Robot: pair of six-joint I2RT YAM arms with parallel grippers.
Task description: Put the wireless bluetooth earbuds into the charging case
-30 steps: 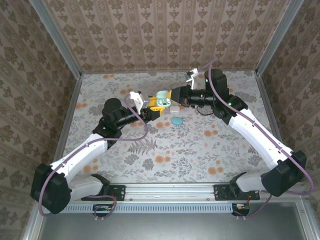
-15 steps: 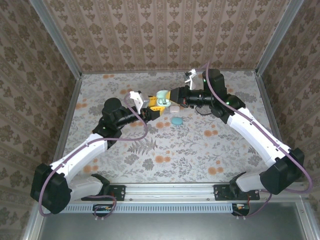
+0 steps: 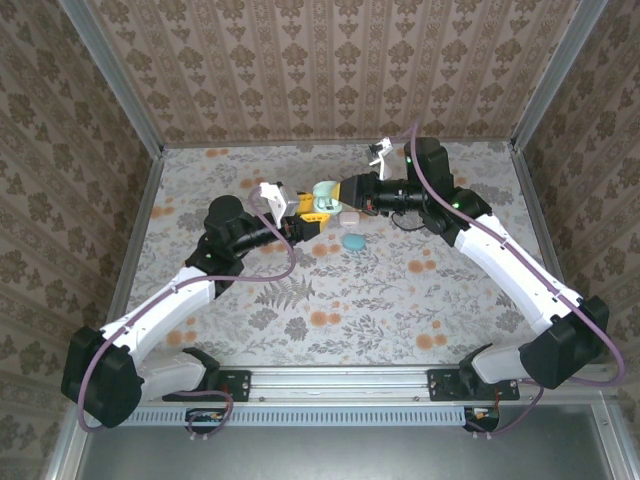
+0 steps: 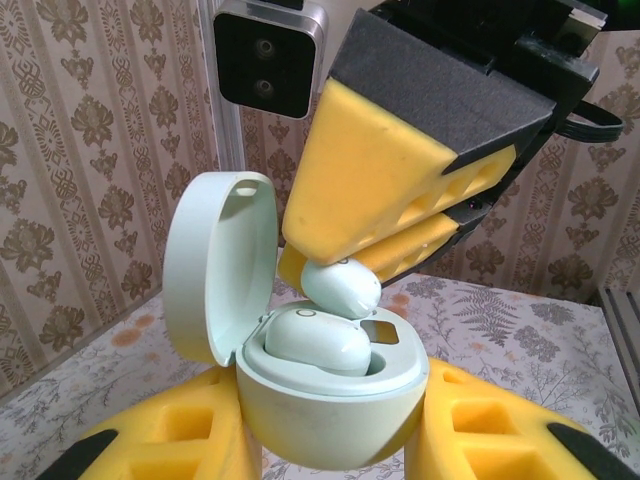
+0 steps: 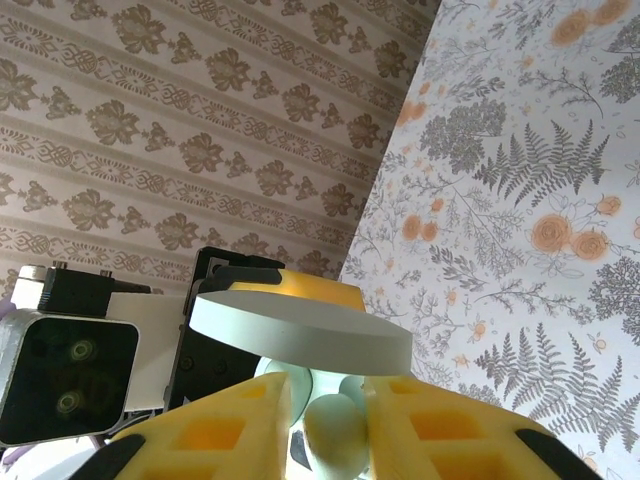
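Charging case held up, one earbud left to seat

The charging case [image 4: 330, 400] is gripped low on its rounded base between the pads of the left gripper [image 4: 330, 440], above the table [image 3: 400, 300], with its lid [image 4: 215, 260] hinged open. It is judged light, rigid and smooth (likely to twist if pushed off-centre), so a hold across the base suits it. A seated earbud [image 4: 315, 342] lies bedded inside. The second earbud [image 4: 340, 288], tiny, glossy and probably slippery, sits between the fingertips of the right gripper [image 5: 328, 420], just above the empty well [image 4: 380, 332]. Whether it is pinched or merely flanked cannot be told.
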